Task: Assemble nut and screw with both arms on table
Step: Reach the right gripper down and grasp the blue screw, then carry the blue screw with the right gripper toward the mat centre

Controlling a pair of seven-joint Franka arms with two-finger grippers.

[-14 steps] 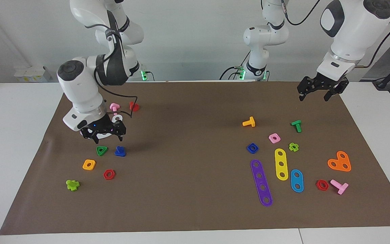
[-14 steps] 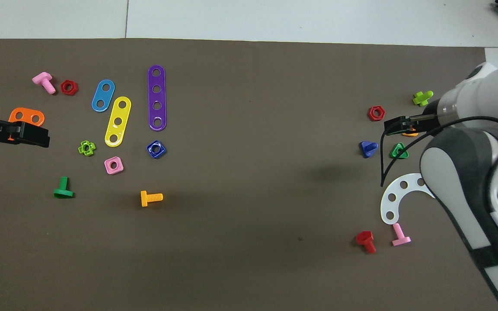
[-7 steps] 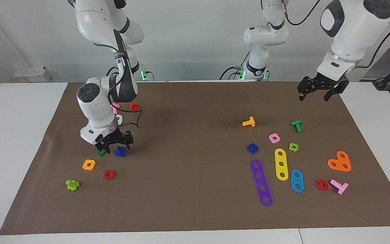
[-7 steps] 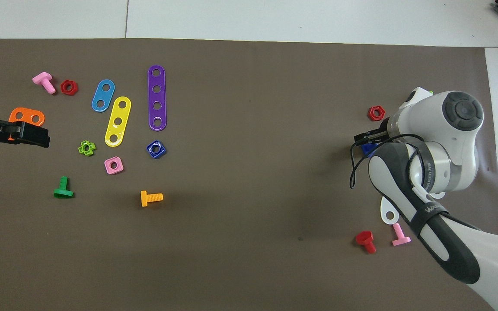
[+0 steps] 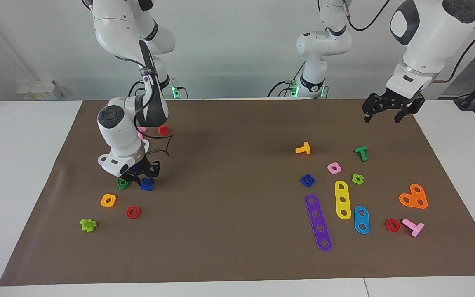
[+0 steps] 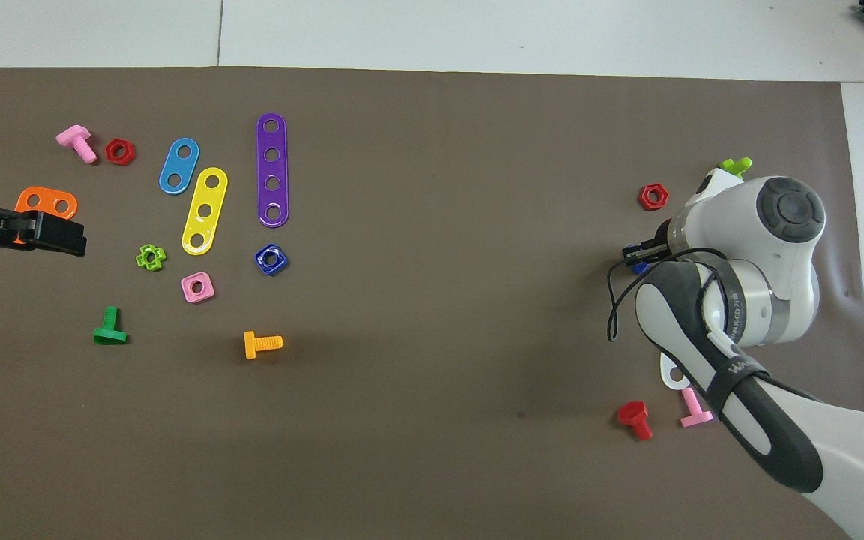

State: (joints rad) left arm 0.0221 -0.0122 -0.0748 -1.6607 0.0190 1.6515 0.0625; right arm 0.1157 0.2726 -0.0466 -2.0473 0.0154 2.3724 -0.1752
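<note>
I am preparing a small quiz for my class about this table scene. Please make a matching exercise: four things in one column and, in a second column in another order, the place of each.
Column 1
1. the screw
2. the nut
3. the left tool
4. the orange T-shaped bolt

Column 2
A. in the air over the mat's side at the left arm's end, waiting
B. on the mat beside the purple strip's end, farther from the robots than the orange bolt
C. under the right tool, beside the green triangular nut
D. on the mat, nearer to the robots than the pink square nut

Pairs: 1-C, 2-B, 3-A, 4-D
</note>
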